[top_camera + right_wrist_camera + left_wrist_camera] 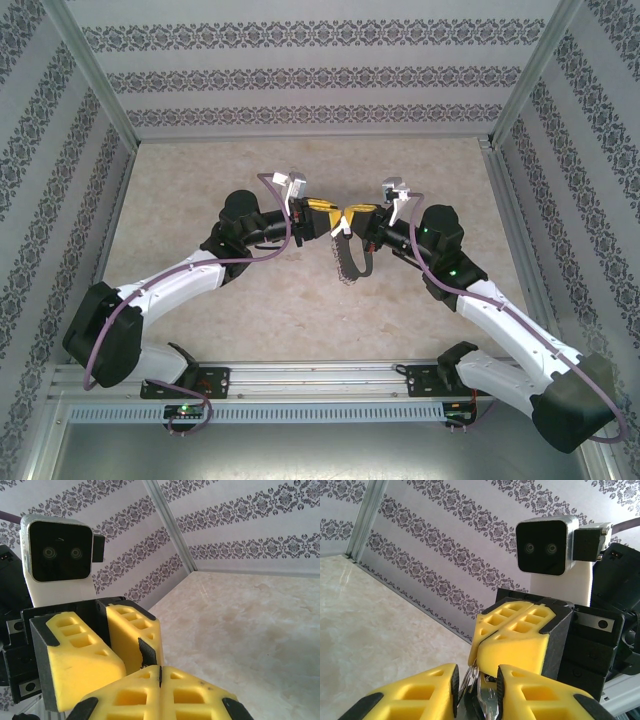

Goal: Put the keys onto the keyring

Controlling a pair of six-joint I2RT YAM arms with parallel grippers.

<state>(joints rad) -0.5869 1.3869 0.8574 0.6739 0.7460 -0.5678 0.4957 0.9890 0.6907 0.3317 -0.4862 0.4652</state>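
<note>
Meeting tip to tip over the table, your two grippers had the keyring hanging just beneath them.
Your right gripper was clamped fully closed, its yellow pads pressed flat together. Your left gripper faced it with a narrow gap between its fingers and silver metal in that gap; you could not tell whether it gripped that metal. The keyring dangled below, small rings along one edge.
</note>
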